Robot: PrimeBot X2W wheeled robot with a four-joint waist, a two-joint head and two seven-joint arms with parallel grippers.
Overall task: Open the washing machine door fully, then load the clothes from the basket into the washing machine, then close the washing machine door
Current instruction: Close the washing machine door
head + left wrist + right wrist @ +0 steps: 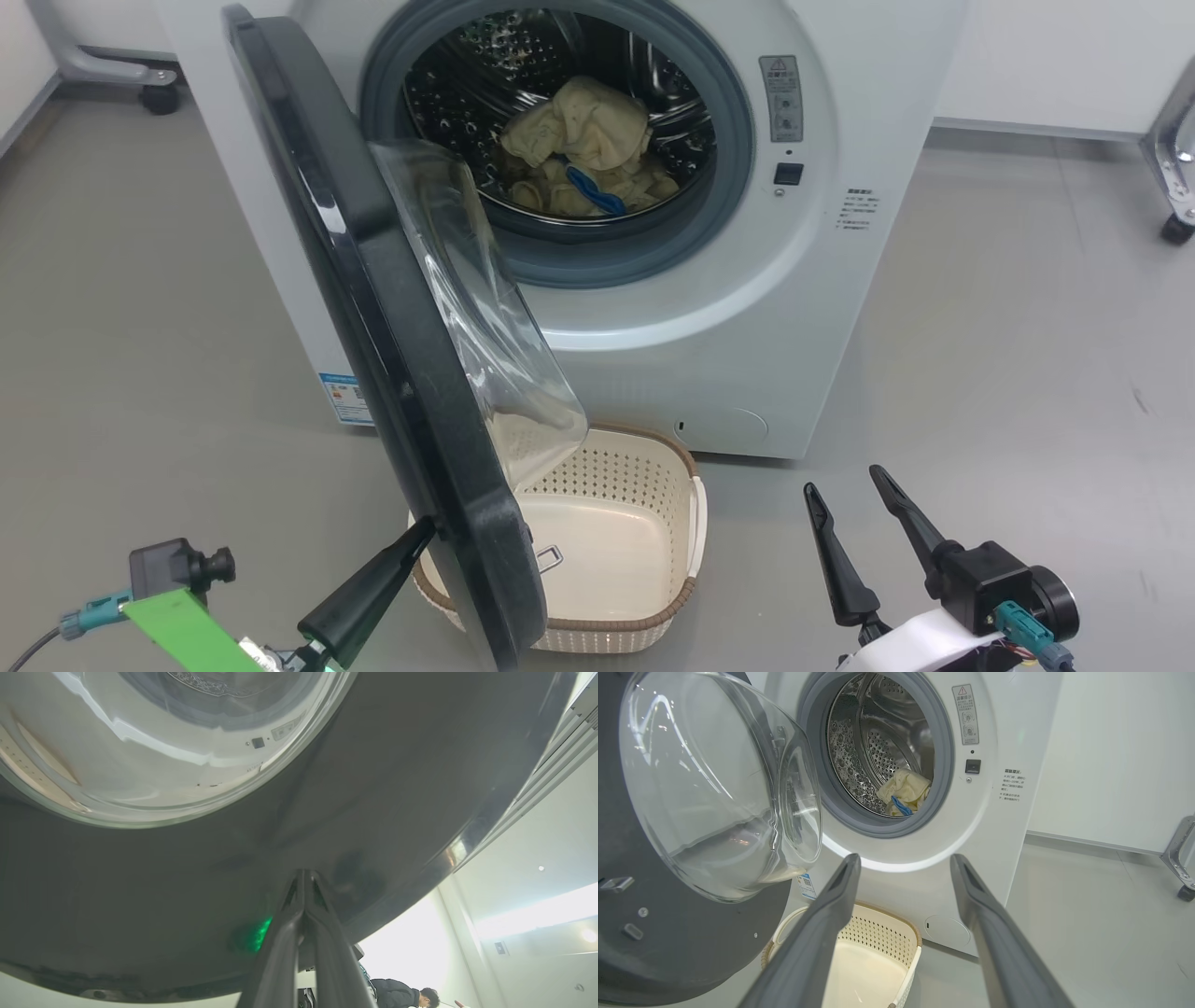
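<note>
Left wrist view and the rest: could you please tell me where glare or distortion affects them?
Left wrist view: the washing machine door reflects a green glow beside the left tool; washed-out light at lower right. Right wrist view: wide-angle bending, highlights on the glass bowl. Head view: evenly lit.

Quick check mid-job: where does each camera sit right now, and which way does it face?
Head: high, facing forward and down at the washing machine, its open door and the basket; left gripper and right gripper at the bottom.
Left wrist: close to the door's black outer face, looking along its shut fingers.
Right wrist: low, looking between its open fingers into the drum.
Shared: head and right wrist both show the clothes in the drum.
</note>
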